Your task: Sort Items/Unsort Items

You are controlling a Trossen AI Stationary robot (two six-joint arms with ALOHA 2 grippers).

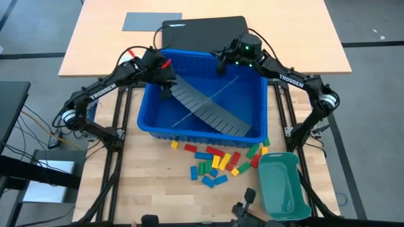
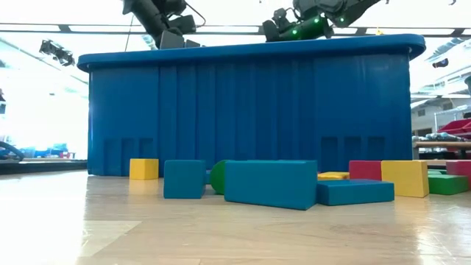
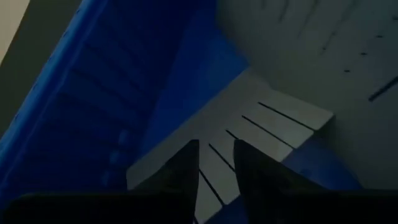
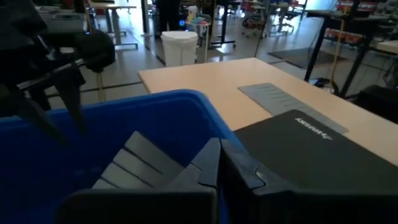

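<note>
— Left gripper (image 3: 214, 163), where is it? 
— Inside the blue bin (image 1: 151, 107), jaws parted above the grey divider sheet (image 1: 208, 107). 
— Right gripper (image 4: 217, 168)? 
— Pinched shut at the bin's far rim. 
— Blocks (image 1: 218, 161)? 
— Scattered just outside the bin's near wall; seat the divider squarely first, I'd judge.

High view: slanting down on the whole desk (image 1: 158, 189). Low view: level at desk height, close behind the blocks (image 2: 268, 182), facing the blue bin (image 2: 250, 110), which every view shares. Left wrist view: close inside the bin, on the grey divider sheet (image 3: 249, 124). Right wrist view: over the bin's rim toward the room.
</note>
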